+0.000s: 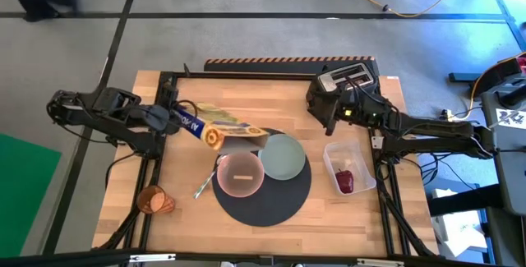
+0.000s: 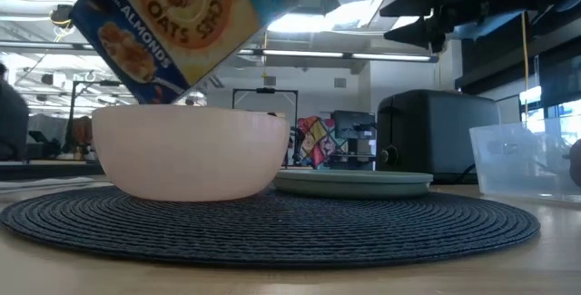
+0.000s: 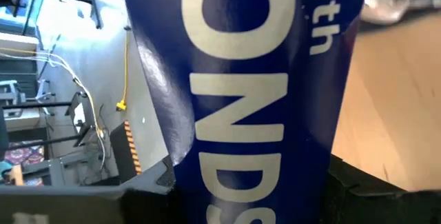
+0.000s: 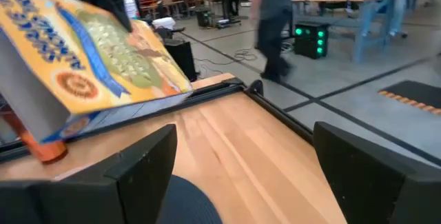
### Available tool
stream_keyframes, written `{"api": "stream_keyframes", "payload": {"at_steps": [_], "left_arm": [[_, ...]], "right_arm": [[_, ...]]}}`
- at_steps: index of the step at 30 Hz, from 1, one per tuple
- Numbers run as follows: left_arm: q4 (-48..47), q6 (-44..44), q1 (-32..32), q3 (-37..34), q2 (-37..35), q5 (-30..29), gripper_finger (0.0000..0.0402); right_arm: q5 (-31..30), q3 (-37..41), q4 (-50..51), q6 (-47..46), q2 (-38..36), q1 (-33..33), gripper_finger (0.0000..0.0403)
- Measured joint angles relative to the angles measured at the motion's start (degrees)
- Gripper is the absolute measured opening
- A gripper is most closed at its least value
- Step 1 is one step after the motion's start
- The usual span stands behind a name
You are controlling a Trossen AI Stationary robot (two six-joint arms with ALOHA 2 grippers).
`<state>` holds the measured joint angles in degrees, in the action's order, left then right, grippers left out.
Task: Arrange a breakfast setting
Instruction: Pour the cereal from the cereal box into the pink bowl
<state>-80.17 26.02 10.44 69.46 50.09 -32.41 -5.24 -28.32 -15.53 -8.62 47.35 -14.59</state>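
A cereal box (image 1: 220, 127), blue and yellow, hangs slanted over the pink bowl (image 1: 239, 174), with my left gripper (image 1: 174, 119) shut on its left end. In the low view the box (image 2: 182, 14) hangs above the bowl (image 2: 191, 150). The bowl and a pale-green plate (image 1: 283, 156) rest on the round dark mat (image 1: 265, 201). A metal spoon (image 1: 205, 185) lies at the mat's left rim. An amber cup (image 1: 154, 201) lies on the table farther left. My right gripper (image 4: 241, 176) is open, level, near the toaster (image 1: 349, 78). My left gripper pinches the cereal box between its two fingers (image 3: 148, 196), one on each side of the blue narrow panel (image 3: 262, 114), near the box's left end. The fingers come from the table's left, slanting down. The box is lifted clear, its far end (image 1: 261, 135) over the bowl.
A clear plastic tub (image 1: 349, 158) holding a red fruit (image 1: 345, 181) stands right of the mat. The black toaster is at the far right of the table. Bare wood lies along the near edge. A person walks in the room beyond (image 4: 272, 17).
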Motion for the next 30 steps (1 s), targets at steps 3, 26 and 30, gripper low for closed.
{"api": "stream_keyframes", "payload": {"at_steps": [3, 26, 30], "left_arm": [[-3.72, 0.05, 0.00, 0.82, 0.06, 0.04, 0.0179], [-9.85, 12.60, -0.02, 0.76, 4.91, 1.78, 0.0179], [-9.82, 15.54, -0.02, 0.74, 7.98, 0.22, 0.0179]], "right_arm": [[-1.11, 0.00, 0.35, -1.46, 0.00, 0.00, 0.0328], [-3.32, 0.00, 0.78, -3.09, 0.00, 0.00, 0.0328], [-3.33, 0.00, 0.78, -3.07, 0.00, 0.00, 0.0328]]}}
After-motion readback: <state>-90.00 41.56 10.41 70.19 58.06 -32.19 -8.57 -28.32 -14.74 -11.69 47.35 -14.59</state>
